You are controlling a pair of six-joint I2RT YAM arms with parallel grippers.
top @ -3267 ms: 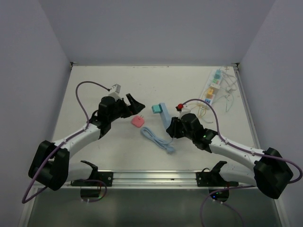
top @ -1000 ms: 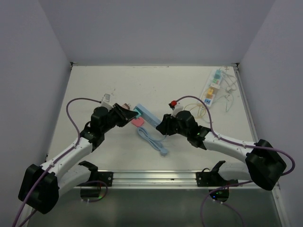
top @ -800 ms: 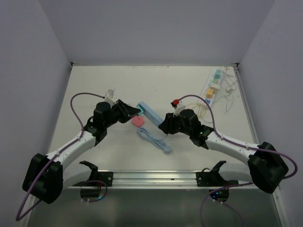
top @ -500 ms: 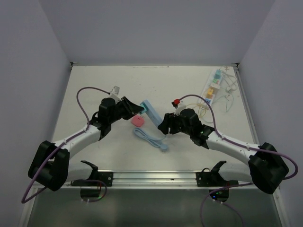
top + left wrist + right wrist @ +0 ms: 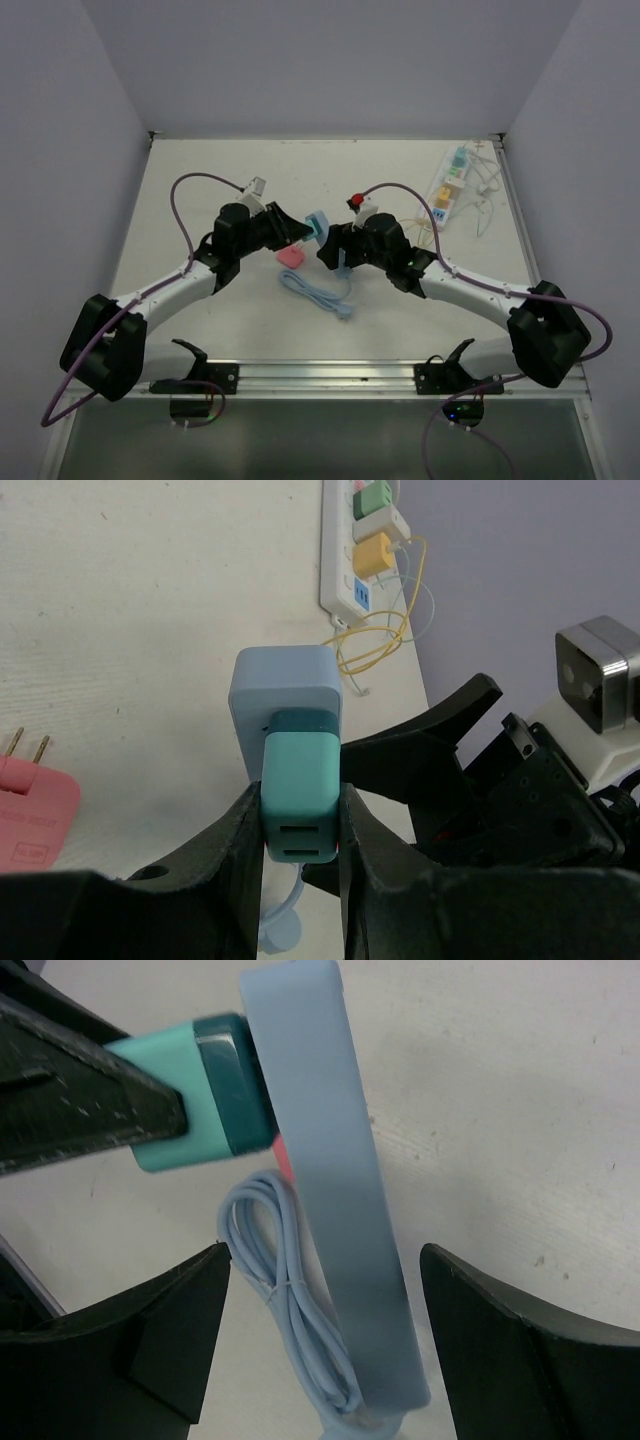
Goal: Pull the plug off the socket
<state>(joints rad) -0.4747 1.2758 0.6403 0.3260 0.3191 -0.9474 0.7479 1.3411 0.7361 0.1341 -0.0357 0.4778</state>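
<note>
Right pincer (image 5: 325, 1260) newly wider; teal plug (image 5: 300, 790) in left pincer (image 5: 300, 815), wrist and top views.

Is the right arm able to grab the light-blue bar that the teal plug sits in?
Probably yes: the right gripper has its jaws open either side of the light-blue bar, and the left gripper pinches only the teal plug.

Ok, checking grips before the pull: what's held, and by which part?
Left fingers clamp the teal plug by its two sides. Right fingers stand open either side of the light-blue socket bar, holding nothing.
</note>
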